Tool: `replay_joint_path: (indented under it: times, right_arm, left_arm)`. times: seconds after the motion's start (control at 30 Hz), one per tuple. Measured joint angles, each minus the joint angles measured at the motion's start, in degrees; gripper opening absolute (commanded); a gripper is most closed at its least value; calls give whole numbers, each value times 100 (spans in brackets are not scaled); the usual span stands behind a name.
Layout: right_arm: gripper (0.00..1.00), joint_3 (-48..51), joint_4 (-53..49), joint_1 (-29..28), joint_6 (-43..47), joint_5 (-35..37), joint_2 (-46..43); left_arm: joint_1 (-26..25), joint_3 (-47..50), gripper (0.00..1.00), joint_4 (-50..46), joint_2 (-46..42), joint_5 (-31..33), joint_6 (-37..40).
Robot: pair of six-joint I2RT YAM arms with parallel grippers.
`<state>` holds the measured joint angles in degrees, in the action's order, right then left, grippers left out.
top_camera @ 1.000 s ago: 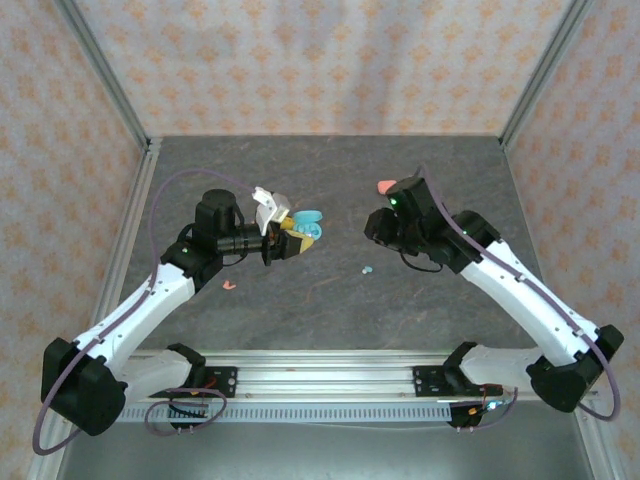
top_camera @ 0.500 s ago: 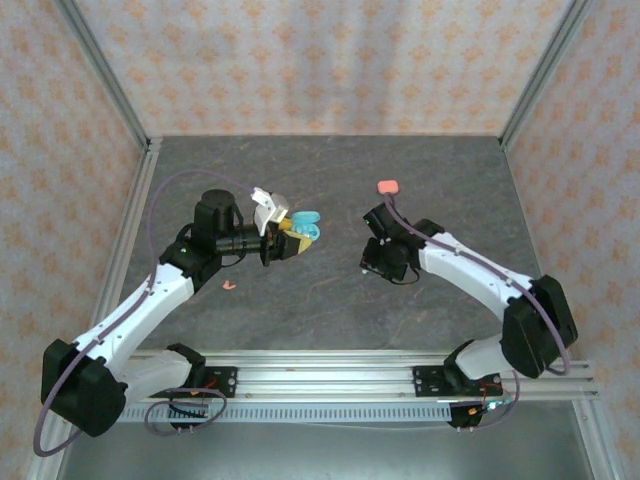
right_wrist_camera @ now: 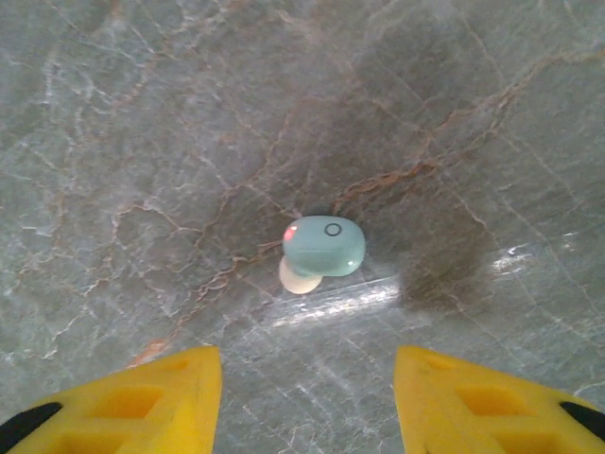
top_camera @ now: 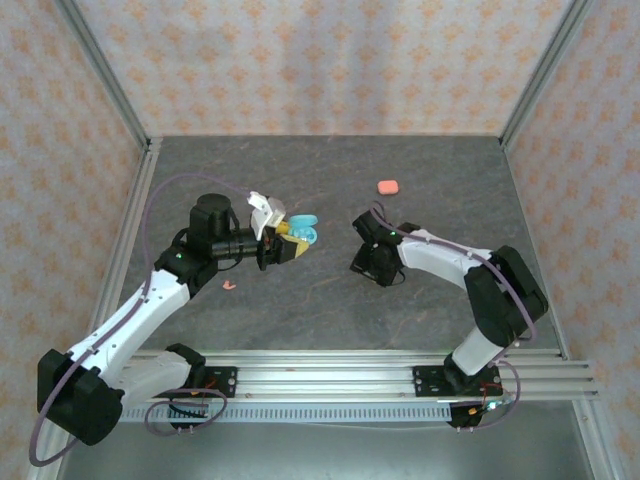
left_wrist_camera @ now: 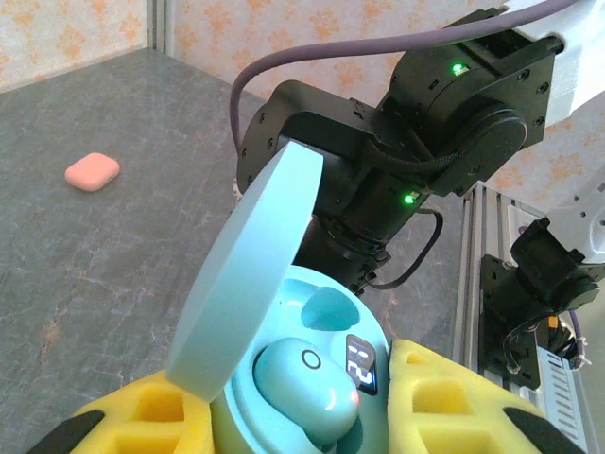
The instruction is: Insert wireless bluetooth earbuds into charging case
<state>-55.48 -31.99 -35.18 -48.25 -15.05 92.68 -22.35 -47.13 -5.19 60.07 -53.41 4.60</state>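
Right wrist cam: my R gripper (right_wrist_camera: 307, 374) jaws spread, nothing held; teal earbud (right_wrist_camera: 323, 246) lies on table (right_wrist_camera: 142, 142) just ahead, btwn my pads. L gripper (left_wrist_camera: 312, 421) clamps open teal case (left_wrist_camera: 248, 284), w/ 2nd teal earbud (left_wrist_camera: 302, 378) seated inside.

I read: teal earbud (right_wrist_camera: 323, 246) | grey brown-veined table (right_wrist_camera: 142, 113) | teal case (left_wrist_camera: 312, 388) | yellow finger pads (left_wrist_camera: 444, 402) | coral-pink case (top_camera: 388, 187) | peach floral walls (top_camera: 330, 60)
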Motion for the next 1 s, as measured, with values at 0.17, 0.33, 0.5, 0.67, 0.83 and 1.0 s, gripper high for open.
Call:
replay_joint_path:
  times: [0.17, 0.33, 0.5, 0.67, 0.83, 1.0]
  right_arm:
    - [53, 0, 146, 0, -17, 44, 269]
    - [53, -232, 52, -2, 94, 136, 522]
    - [52, -721, -363, -9, 356, 245, 898]
    - [52, -1119, -378, 13, 669, 509, 1193]
    - [51, -1316, -407, 15, 946, 612, 1287]
    - [51, -1471, -568, 13, 1154, 678, 1292]
  left_arm:
    - [0, 4, 5, -17, 0, 9, 33]
    - [0, 4, 5, -48, 0, 13, 42]
    - [0, 4, 5, -101, -15, 31, 76]
    - [0, 4, 5, -149, -59, 39, 127]
    - [0, 4, 5, -170, -72, 55, 133]
    - [0, 7, 5, -181, -85, 105, 144]
